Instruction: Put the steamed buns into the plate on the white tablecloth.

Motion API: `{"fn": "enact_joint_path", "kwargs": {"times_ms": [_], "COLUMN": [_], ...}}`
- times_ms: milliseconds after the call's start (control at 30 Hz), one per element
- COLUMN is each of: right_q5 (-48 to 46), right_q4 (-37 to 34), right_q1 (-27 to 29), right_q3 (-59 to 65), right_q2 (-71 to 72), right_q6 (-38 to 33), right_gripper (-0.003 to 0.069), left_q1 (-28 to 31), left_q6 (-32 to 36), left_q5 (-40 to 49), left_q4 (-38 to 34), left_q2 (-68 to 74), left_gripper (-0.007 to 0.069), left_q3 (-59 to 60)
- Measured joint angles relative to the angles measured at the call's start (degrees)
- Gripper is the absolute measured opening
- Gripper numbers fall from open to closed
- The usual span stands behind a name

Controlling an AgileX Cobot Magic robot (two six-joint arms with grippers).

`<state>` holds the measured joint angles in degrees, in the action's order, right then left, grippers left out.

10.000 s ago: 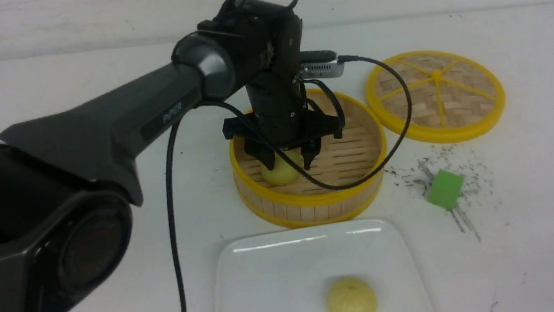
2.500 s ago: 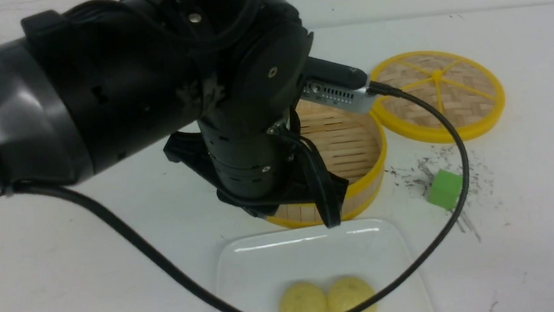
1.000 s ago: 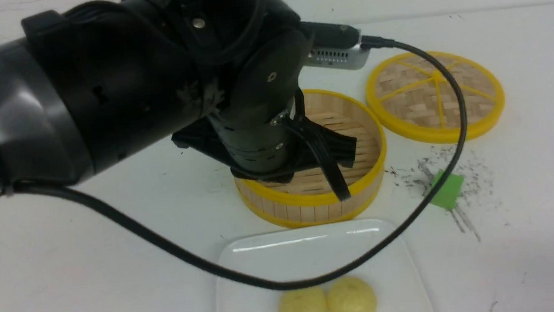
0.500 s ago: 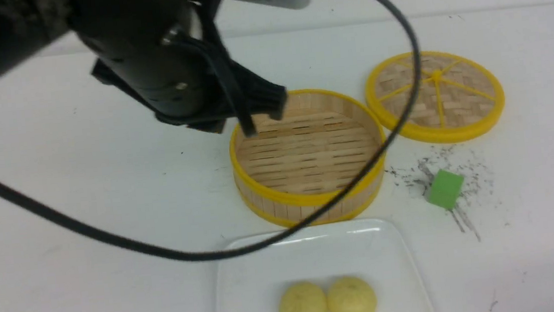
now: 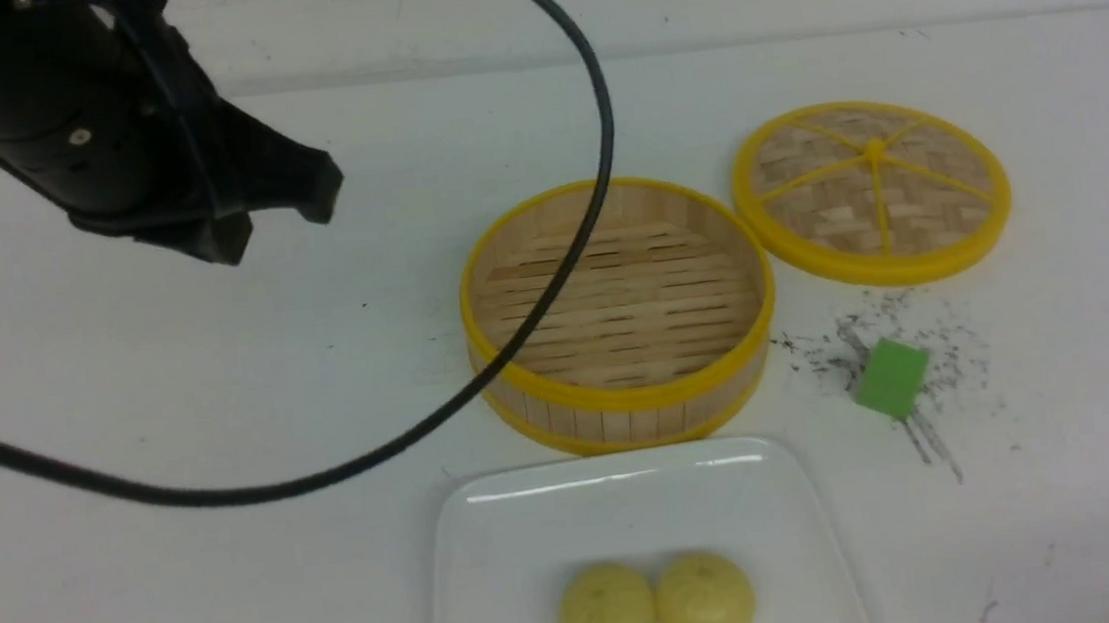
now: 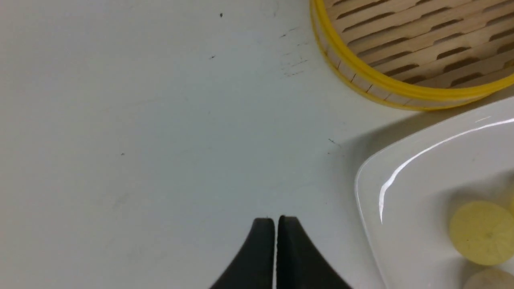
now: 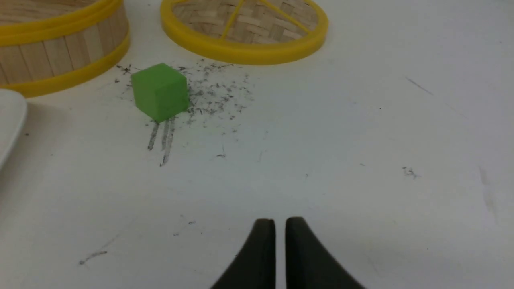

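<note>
Three pale yellow steamed buns (image 5: 606,613) (image 5: 705,599) lie close together in the glossy white plate (image 5: 632,505) at the near edge of the white tablecloth (image 5: 221,401). The left wrist view shows one whole steamed bun (image 6: 482,233), parts of two more and the plate's rim (image 6: 363,192) off to the side of my left gripper (image 6: 276,220), which is shut and empty. In the front view the left gripper (image 5: 227,242) hangs high at the far left, well away from the plate. My right gripper (image 7: 280,221) hovers over bare cloth, its fingers a narrow slit apart with nothing between them.
An empty yellow-rimmed bamboo steamer (image 5: 620,311) stands just behind the plate. Its woven lid (image 5: 870,188) lies to the right. A green block (image 5: 890,378) sits on grey scribble marks. The left arm's black cable (image 5: 518,355) loops over the steamer.
My left arm has swung up and to the left, away from the steamer, with its cable trailing. The bun that was in the steamer is now in the plate. The steamer now shows fully and is empty.
</note>
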<state>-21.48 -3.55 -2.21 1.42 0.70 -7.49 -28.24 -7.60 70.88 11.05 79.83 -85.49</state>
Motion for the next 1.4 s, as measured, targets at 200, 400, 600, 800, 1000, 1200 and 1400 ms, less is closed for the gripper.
{"fn": "enact_joint_path", "kwargs": {"times_ms": [200,400,600,800,1000,1200,1400], "right_q5": [-0.2,-0.2,-0.97,-1.18,-1.29,-1.29,-1.29], "right_q4": [0.0,-0.05,1.14,1.38,1.48,1.48,1.48], "right_q1": [0.0,0.0,0.0,0.0,0.0,0.0,0.0], "right_q3": [0.0,0.0,-0.17,-0.21,-0.21,-0.21,-0.21], "right_q2": [0.0,0.0,0.0,0.0,0.0,0.0,0.0], "right_q6": [0.3,8.95,14.96,15.56,15.63,15.72,15.72], "right_gripper": [0.0077,0.0081,0.0085,0.0094,0.01,0.0109,0.0113], "left_q1": [0.0,0.0,0.0,0.0,0.0,0.0,0.0], "left_q6": [0.24,-0.84,-1.02,-1.02,-1.02,-1.02,-1.08], "left_q5": [0.0,0.0,0.0,0.0,0.0,-0.06,-3.69], "left_q4": [-0.1,-0.31,-1.71,-3.91,-4.02,-4.05,-6.43], "left_q2": [-3.06,-5.14,-5.52,-5.52,-5.64,-11.06,-25.14], "left_gripper": [0.003,0.003,0.003,0.003,0.0031,0.0031,0.0031], "left_q3": [4.85,7.16,7.2,7.27,7.27,10.73,26.47]}}
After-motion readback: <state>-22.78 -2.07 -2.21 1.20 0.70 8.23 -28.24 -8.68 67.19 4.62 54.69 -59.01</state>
